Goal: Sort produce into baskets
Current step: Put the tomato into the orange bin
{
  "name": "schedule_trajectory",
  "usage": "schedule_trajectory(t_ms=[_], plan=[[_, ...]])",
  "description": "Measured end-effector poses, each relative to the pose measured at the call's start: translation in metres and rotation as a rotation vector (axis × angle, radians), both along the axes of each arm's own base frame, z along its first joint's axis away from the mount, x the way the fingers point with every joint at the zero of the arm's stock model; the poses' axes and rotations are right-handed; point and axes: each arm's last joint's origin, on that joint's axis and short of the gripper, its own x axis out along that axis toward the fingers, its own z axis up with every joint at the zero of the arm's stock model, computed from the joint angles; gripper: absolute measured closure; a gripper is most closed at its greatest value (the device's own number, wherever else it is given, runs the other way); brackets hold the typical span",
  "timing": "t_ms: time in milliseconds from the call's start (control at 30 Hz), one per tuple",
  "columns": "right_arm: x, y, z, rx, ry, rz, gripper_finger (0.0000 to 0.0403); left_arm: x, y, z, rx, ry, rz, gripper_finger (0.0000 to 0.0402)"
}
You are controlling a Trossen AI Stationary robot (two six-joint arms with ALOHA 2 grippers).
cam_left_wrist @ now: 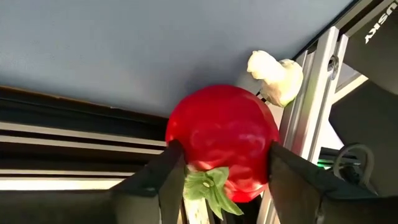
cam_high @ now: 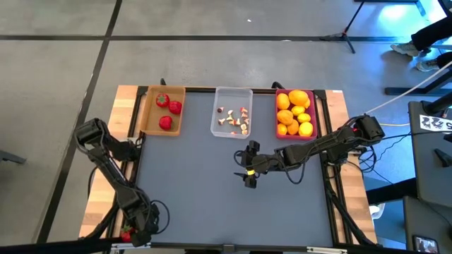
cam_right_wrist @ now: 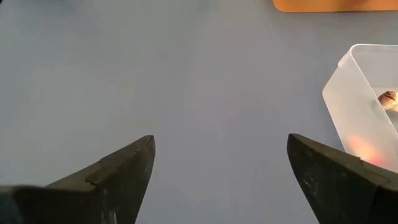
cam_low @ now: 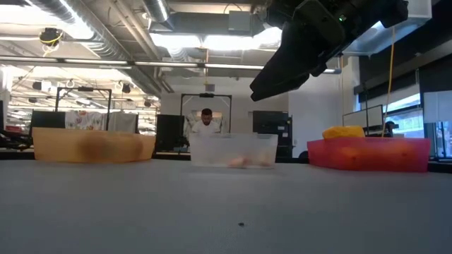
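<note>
Sorting is nearing its end: strawberries (cam_high: 169, 111) are lying in the tan basket (cam_high: 149, 120), mushroom bits (cam_high: 236, 120) in the clear basket (cam_high: 220, 130), yellow and orange fruits (cam_high: 295, 111) in the pink basket (cam_high: 279, 130). The left end effector (cam_high: 129, 233), at the counter's (cam_high: 198, 190) near left corner, is gripping one last strawberry (cam_left_wrist: 222, 142), with a pale mushroom piece also left beside it. The right end effector (cam_high: 248, 168), fingers spread and empty, is hovering mid-counter below the clear basket.
</note>
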Motion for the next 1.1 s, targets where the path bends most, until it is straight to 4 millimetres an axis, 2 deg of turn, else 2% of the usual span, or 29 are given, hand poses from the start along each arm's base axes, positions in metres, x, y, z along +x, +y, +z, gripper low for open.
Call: schedule_trajectory(t_ms=[267, 533, 833, 1100], plan=[[0.0, 0.0, 0.0, 0.001, -0.003, 0.0, 0.0043, 0.012, 0.014, 0.01, -0.026, -0.065, 0.006, 0.0224], [0.0, 0.0, -0.001, -0.001, 0.007, 0.0, 0.0043, 0.021, 0.041, 0.029, 0.023, -0.148, 0.031, 0.021], [0.0, 0.0, 0.0, 0.012, 0.0, 0.001, 0.0043, 0.037, 0.09, 0.059, 0.142, -0.394, 0.11, 0.0207], [0.001, 0.001, 0.001, 0.019, -0.018, -0.001, 0.0043, 0.04, 0.141, 0.082, 0.341, -0.577, 0.127, 0.0205]])
